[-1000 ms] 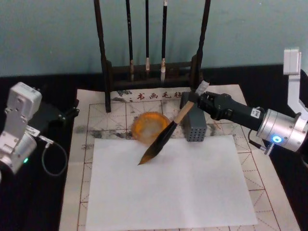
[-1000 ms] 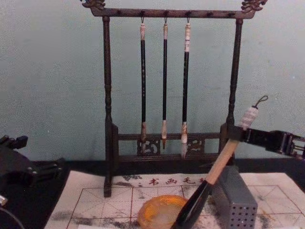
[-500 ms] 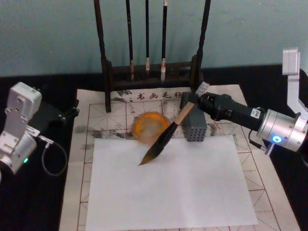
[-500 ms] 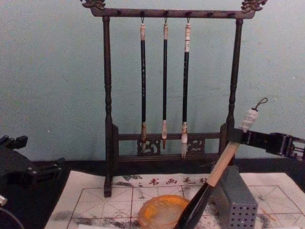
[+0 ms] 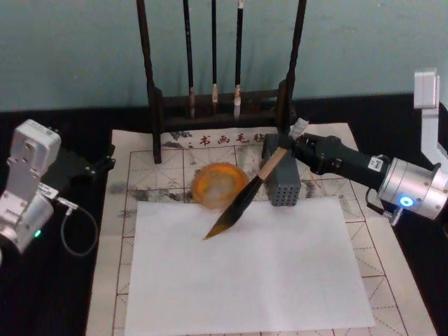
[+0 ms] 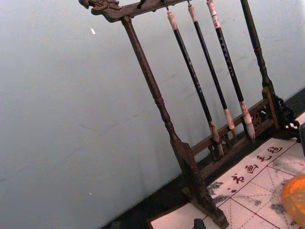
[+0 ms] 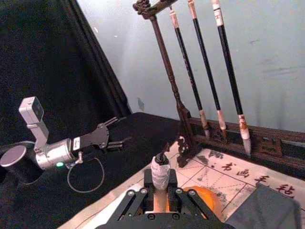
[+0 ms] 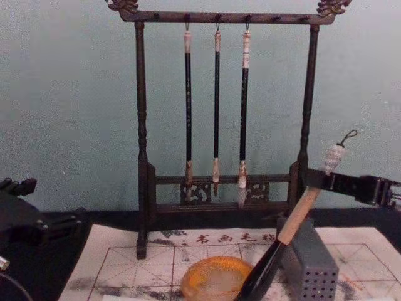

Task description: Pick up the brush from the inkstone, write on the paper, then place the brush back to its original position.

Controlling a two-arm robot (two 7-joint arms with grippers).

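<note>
Worktop [image 5: 70, 301] dark | right pincer [image 5: 288, 145] clamped on brush [image 5: 245, 194] top, bristles angled down toward blank sheet [image 5: 266, 273] for writing, beside inkstone [image 5: 218, 183] | left pincer [image 5: 106, 162] parked, fingers apart, empty.

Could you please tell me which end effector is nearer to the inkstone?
Right. The right end effector grips the brush just right of the inkstone; the left end effector sits much farther off, to its left.
</note>
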